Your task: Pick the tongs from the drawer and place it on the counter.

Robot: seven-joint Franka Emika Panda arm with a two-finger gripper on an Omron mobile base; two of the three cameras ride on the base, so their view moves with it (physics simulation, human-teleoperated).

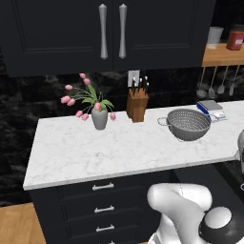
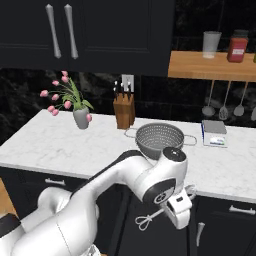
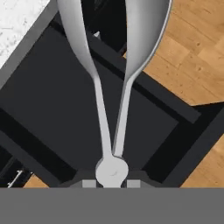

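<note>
End effector: mine hangs below the desk edge, in front of the dark cabinets, at the end of the arm bent down to the right.
Grip state: pressed together on the tongs; in the hand view the round pivot sits right at my fingertips and the two arms run away from me, widening into spoon-like heads.
Tongs, position: held in the air, clear of the drawer, whose dark open interior lies beneath them. In the right base view the thin loop end sticks out to the left of my hand, below desk level.
Drawer: open, interior dark; I see nothing else lying in it, though much of it is in shadow.
Desk: white marble slab, above and behind my hand. It carries a vase of pink tulips, a knife block, a colander and a kitchen scale at the right.
Free area: the broad bare stretch in front of the vase and knife block, left of the colander.
Step in hand: judged as the carry; the pick looks done and the placing is not yet begun.
Next move calls for: raising the tongs above the desk edge before moving inward, then setting them down on the bare marble, apart from the colander.
Risk: the long arms could catch the desk edge if the lift is too short; the grip sits near the middle, at the pivot, so the tongs may swing.
</note>
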